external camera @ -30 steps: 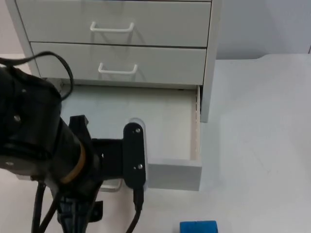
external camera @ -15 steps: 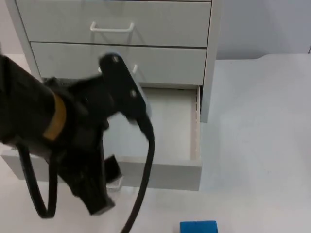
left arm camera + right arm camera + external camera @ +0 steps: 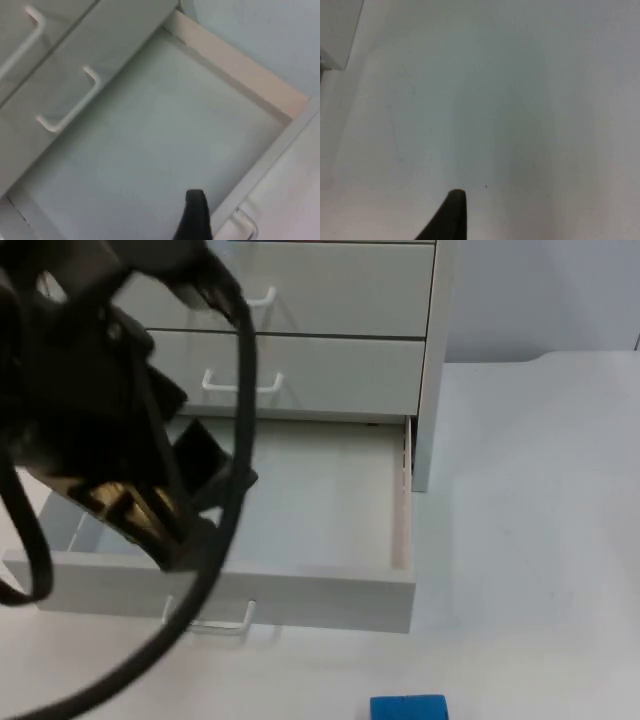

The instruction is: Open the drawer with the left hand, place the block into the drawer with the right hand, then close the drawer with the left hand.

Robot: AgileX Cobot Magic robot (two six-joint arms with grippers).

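The white cabinet's bottom drawer (image 3: 340, 588) stands pulled out, with nothing inside it. Its wire handle (image 3: 212, 624) hangs free on the front wall. My left gripper (image 3: 165, 535) hovers high above the drawer's left half, apart from the handle. The left wrist view looks down past my left gripper (image 3: 195, 220) into the drawer (image 3: 240, 80) and onto its handle (image 3: 246, 223). A blue block (image 3: 408, 708) lies on the table in front of the drawer's right end. My right gripper (image 3: 451, 217) waits over bare white table, holding nothing that I can see.
The white cabinet (image 3: 330, 370) holds two shut upper drawers with wire handles and fills the back left. Its lower corner (image 3: 337, 35) shows in the right wrist view. White table (image 3: 530, 520) stretches to the right of the cabinet.
My left arm has let go of the drawer handle and swung up and back over the open drawer. The drawer stays pulled out; the block has not moved.
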